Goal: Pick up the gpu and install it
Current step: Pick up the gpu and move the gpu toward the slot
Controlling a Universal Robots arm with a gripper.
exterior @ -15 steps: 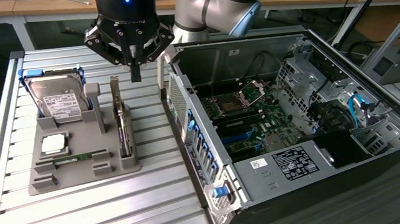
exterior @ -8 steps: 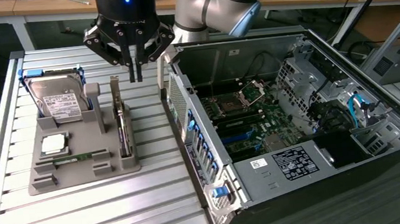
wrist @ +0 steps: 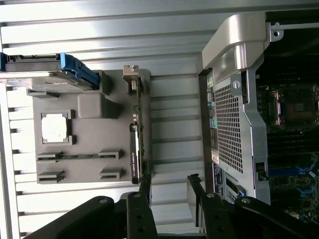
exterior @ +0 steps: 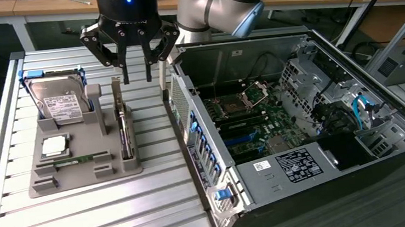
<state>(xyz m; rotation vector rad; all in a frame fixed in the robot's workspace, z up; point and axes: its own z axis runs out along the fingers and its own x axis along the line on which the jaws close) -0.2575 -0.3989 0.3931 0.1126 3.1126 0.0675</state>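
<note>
The open, empty gripper (exterior: 137,75) hung above the gpu (exterior: 123,126), standing on edge in the gray holder (exterior: 83,176) at the exterior view's left of the computer case (exterior: 198,130). It should shift a little left, then drop straight, a finger each side.

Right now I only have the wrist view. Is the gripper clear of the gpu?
Observer: Yes. The gripper hangs open, high above the tray. It holds nothing, and the gpu stands on edge in its slot.
Operator: Anything deeper in the case?
Observer: Blue cables run at the end of the case on the exterior view's right.
Operator: And the drive?
Observer: The drive leans in its holder with a white label showing.
</note>
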